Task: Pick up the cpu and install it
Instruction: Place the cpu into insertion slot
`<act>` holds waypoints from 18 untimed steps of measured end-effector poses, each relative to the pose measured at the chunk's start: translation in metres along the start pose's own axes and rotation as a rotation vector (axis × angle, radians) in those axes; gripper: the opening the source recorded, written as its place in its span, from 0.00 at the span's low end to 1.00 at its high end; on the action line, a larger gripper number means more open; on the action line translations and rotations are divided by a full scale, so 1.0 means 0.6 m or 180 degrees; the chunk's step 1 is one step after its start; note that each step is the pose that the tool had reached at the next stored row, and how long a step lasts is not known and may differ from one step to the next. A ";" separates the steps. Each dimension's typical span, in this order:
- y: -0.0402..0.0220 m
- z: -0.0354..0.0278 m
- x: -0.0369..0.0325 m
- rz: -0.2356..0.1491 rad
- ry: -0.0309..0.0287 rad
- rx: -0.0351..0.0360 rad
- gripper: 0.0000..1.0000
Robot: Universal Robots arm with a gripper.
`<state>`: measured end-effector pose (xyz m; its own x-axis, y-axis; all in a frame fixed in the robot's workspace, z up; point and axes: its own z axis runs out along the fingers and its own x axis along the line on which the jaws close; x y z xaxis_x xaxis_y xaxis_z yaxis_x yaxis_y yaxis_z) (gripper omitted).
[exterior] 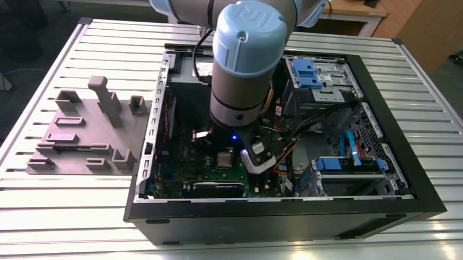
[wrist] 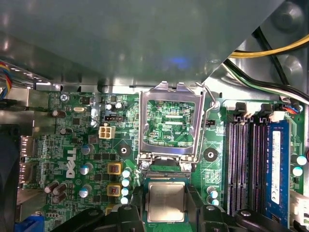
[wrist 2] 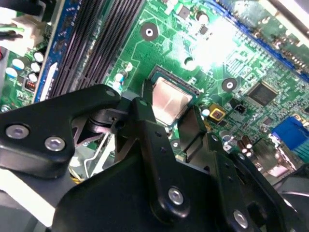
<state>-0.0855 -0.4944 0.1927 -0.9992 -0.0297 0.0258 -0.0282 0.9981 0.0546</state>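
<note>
Silvery-grey metal top, pale rim — the cpu (wrist: pixel 165 202), flat, square.

Soft, even room light fills the exterior view, with pale glare on the slatted metal table (exterior: pixel 289 250) at its near edge. The inside of the computer case (exterior: pixel 289 216) lies dim in the shadow of the arm (exterior: pixel 242 70), and a small blue light (exterior: pixel 233 136) glows there. In the second wrist view a white hotspot washes out part of the motherboard (wrist 2: pixel 212 46), and the black gripper (wrist 2: pixel 166 108) looms large and fairly sharp. In the first wrist view the board is evenly bright, while the grey metal panel (wrist: pixel 120 43) is blurred.
</note>
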 end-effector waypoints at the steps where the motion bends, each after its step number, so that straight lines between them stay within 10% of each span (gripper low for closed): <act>1: 0.000 0.000 0.001 -0.0002 -0.0012 0.0000 0.45; 5: 0.000 0.000 0.005 -0.0010 -0.0064 0.0002 0.45; 18: 0.000 0.004 0.010 -0.0034 -0.0112 0.0003 0.45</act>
<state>-0.0914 -0.4945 0.1907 -0.9992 -0.0384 -0.0100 -0.0389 0.9978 0.0536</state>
